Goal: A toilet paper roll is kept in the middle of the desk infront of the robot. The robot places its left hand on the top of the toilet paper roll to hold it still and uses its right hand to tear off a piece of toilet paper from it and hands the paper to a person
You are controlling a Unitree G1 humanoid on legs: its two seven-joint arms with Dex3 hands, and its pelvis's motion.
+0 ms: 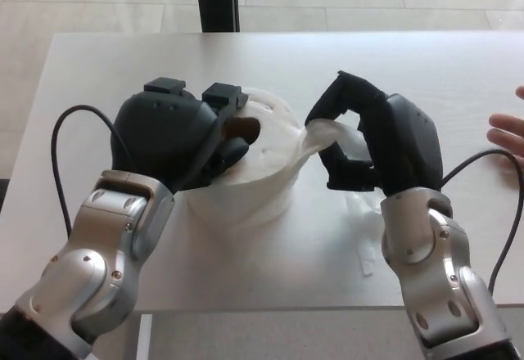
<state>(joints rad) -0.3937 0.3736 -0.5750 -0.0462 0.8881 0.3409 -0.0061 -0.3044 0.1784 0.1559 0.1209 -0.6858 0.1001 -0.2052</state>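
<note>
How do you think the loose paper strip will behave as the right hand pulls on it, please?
Probably floppy: the strip sags and folds where the right hand pinches it. It looks thin and light, so it likely tears easily. The roll might tip or slide under the pull, which is presumably why the left hand presses on top.

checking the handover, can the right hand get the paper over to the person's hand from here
Probably yes: the right hand grips the paper strip, and bare desk lies between it and the person's hand. The strip looks still attached.
</note>
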